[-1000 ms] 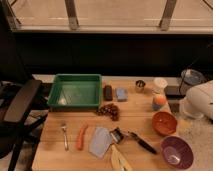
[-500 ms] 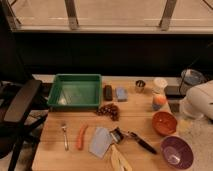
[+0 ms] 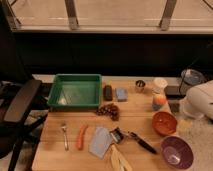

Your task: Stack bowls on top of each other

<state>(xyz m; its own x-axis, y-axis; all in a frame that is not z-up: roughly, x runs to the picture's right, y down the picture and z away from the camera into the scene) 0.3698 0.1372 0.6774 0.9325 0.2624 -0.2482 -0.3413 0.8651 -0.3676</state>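
The orange-red bowl sits upright on the wooden table at the right. The purple bowl, slightly larger, sits upright just in front of it near the table's front right corner. The two bowls are apart, side by side, not stacked. Both look empty. A white rounded part of my arm shows at the right edge, beside and above the orange-red bowl. My gripper itself is out of view.
A green tray is at back left. A dark block, blue block, metal cup, white cup, grapes, fork, carrot, black-handled tool and banana lie around. An office chair stands left.
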